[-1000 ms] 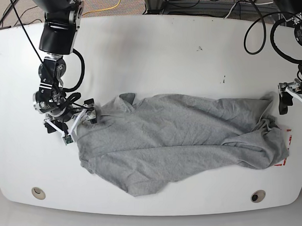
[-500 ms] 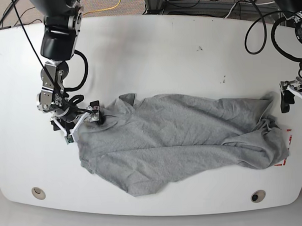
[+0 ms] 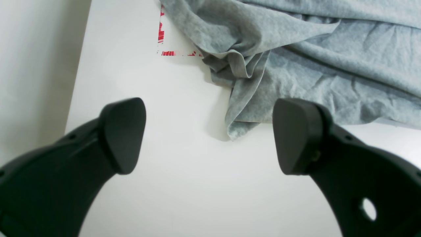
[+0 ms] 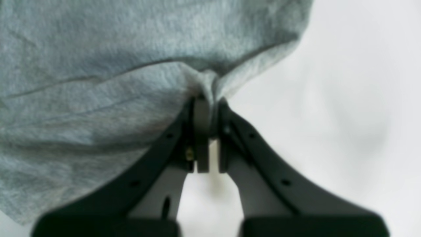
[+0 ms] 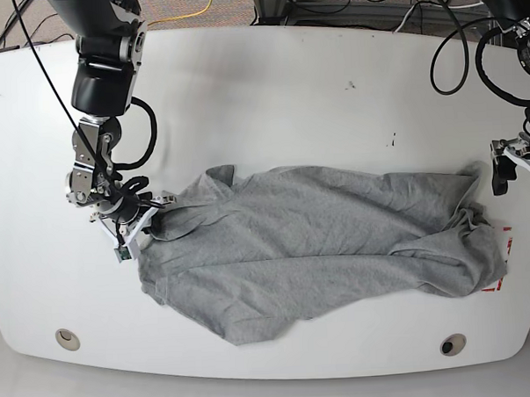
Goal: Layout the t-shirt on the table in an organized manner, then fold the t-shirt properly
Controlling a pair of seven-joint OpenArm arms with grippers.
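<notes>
The shirt (image 5: 320, 244) lies crumpled across the middle of the table (image 5: 270, 102). My right gripper (image 4: 205, 108), spread a second ago, now pinches its 9 o'clock edge, so I judge spreading can start. My left gripper (image 3: 209, 131) is spread beside the 3 o'clock corner.

**No legible text**

Nothing can be read in any view. The t-shirt (image 5: 320, 240) shows only plain grey cloth. The red tape mark (image 3: 161, 36), upper left of the left wrist view, on the table (image 5: 269, 93), carries no writing.
</notes>
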